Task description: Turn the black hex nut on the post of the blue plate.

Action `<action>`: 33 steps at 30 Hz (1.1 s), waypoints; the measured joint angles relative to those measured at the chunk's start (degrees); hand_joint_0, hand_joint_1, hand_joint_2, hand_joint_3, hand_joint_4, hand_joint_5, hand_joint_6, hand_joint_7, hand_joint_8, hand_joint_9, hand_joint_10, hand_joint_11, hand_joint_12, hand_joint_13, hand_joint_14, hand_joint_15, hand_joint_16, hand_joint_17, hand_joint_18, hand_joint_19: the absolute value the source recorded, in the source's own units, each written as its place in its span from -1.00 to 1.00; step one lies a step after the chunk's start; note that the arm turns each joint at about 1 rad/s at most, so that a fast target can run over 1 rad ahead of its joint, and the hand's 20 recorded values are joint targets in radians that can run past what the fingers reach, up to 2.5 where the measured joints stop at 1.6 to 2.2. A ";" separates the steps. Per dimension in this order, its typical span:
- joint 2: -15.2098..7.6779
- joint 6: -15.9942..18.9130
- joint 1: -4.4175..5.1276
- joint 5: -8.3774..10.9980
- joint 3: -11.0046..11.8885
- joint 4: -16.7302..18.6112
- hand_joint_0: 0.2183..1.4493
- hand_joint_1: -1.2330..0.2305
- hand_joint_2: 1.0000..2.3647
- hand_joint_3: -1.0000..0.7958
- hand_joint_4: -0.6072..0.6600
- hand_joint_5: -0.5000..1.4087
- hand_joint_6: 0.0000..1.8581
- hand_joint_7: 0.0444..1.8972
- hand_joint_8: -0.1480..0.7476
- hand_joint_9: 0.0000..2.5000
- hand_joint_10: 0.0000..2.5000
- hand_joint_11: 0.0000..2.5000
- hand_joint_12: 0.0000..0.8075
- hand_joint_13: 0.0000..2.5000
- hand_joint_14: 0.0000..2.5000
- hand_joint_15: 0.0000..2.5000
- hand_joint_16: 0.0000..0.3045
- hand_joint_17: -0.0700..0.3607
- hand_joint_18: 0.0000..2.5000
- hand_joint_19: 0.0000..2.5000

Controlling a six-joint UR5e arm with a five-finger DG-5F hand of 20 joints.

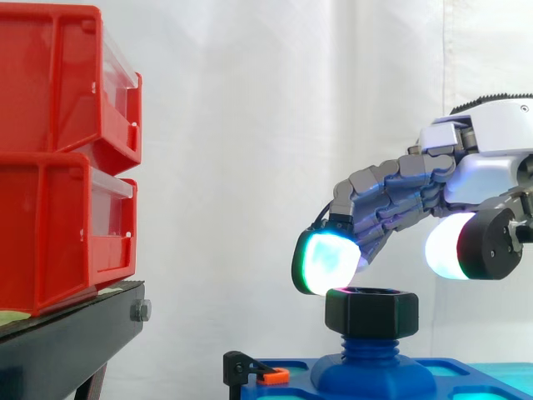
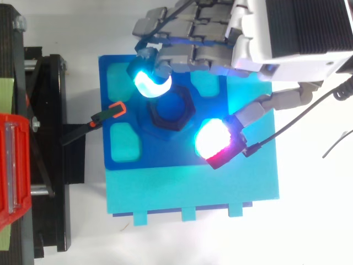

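Before the white curtain [image 1: 275, 125], largest to smallest:

1. Red bins [image 1: 62, 150]: two stacked, at the far left of the side view, clear front panels facing the work. Well apart from the plate.
2. Black stand [image 1: 71, 329]: under the bins; in the top view it runs down the left edge.
3. Hand [image 1: 487, 167]: enters from the right in the side view and from the upper right in the top view. Its fingers are loosely bent and spread away from the thumb, closed on nothing. One cyan-green fingertip [image 1: 326, 260] hangs at the nut's upper left rim, touching or just clear of it; contact cannot be told. The white thumb pad [image 1: 448, 246] sits higher, to the right, clear of the nut.
4. Pale cyan board [image 2: 193, 190]: flat under the blue plate, reaching past its lower edge in the top view.
5. Blue plate [image 2: 118, 69]: lies on the board, with pale recessed pockets around its raised centre.
6. Black hex nut [image 1: 371, 310]: on the threaded blue post [image 1: 366, 346] at the plate's centre, some thread showing below it. From above, it lies between fingertip and thumb pad.
7. Black clamp with an orange tab [image 2: 115, 110]: at the plate's left edge, near the nut, beside the fingertip's side.
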 measured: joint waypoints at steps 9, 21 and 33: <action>0.62 -0.86 0.15 0.02 0.02 -1.55 -0.62 -0.02 -1.00 -0.44 0.33 -0.68 -0.46 0.02 -0.08 -0.77 -1.00 -0.93 -0.11 -0.70 -0.99 -0.87 -0.61 -0.05 -0.71 -0.55; 1.50 -2.63 0.40 0.33 0.03 -3.51 -0.62 -0.02 -1.00 -0.44 0.33 -0.68 -0.46 0.02 -0.07 -0.77 -1.00 -0.93 -0.11 -0.70 -0.99 -0.86 -0.61 -0.05 -0.71 -0.55; 1.73 -2.85 0.59 0.36 0.02 -4.12 -0.62 -0.02 -1.00 -0.44 0.33 -0.68 -0.46 0.03 -0.08 -0.77 -1.00 -0.93 -0.11 -0.70 -0.99 -0.86 -0.61 -0.05 -0.71 -0.55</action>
